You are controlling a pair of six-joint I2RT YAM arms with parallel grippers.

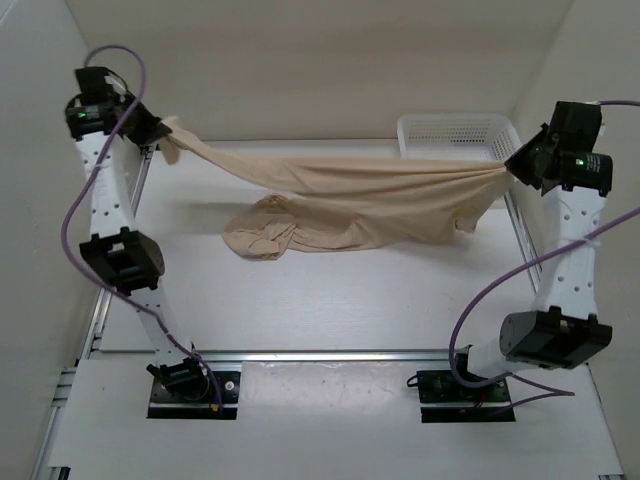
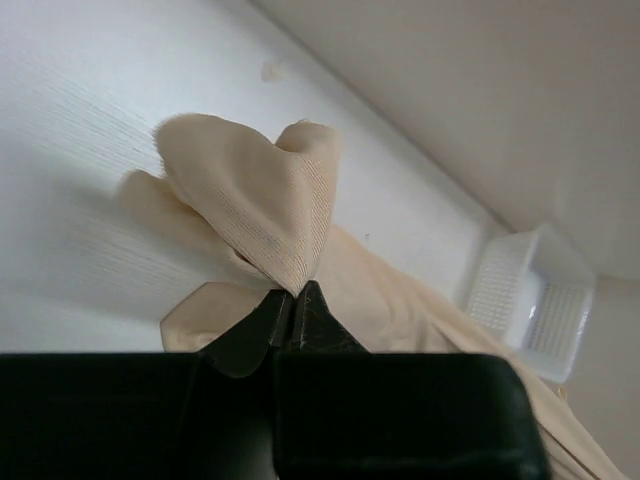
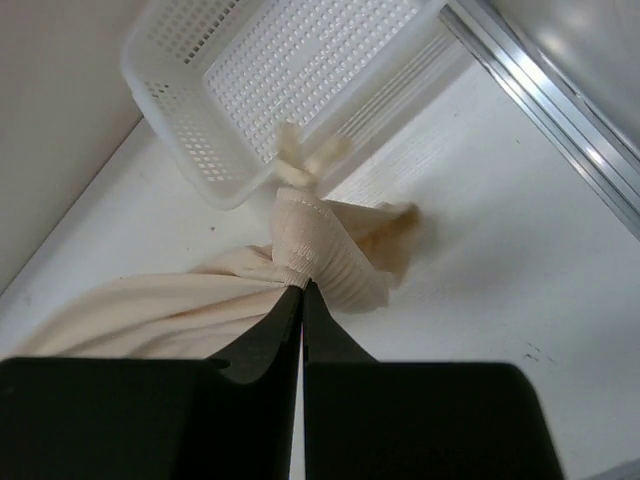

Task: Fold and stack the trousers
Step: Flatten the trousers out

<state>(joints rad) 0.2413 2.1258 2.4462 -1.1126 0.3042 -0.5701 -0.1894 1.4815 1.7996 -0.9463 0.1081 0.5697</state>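
The beige trousers [image 1: 350, 190] hang stretched across the back of the table between both arms. One leg runs taut from left to right, while the other sags onto the table in a crumpled bunch [image 1: 262, 235]. My left gripper [image 1: 160, 140] is shut on the leg end at the far left; the wrist view shows the trousers fabric [image 2: 260, 210] pinched between the left gripper's [image 2: 296, 292] black tips. My right gripper [image 1: 505, 168] is shut on the ribbed waistband [image 3: 320, 250] at the far right, the cloth bunched at the right gripper's [image 3: 303, 288] tips.
A white mesh basket [image 1: 455, 135] stands at the back right corner, just behind the right gripper, and shows as the basket [image 3: 270, 80] in the right wrist view. An aluminium rail [image 1: 330, 355] runs along the near edge, and white walls enclose the table.
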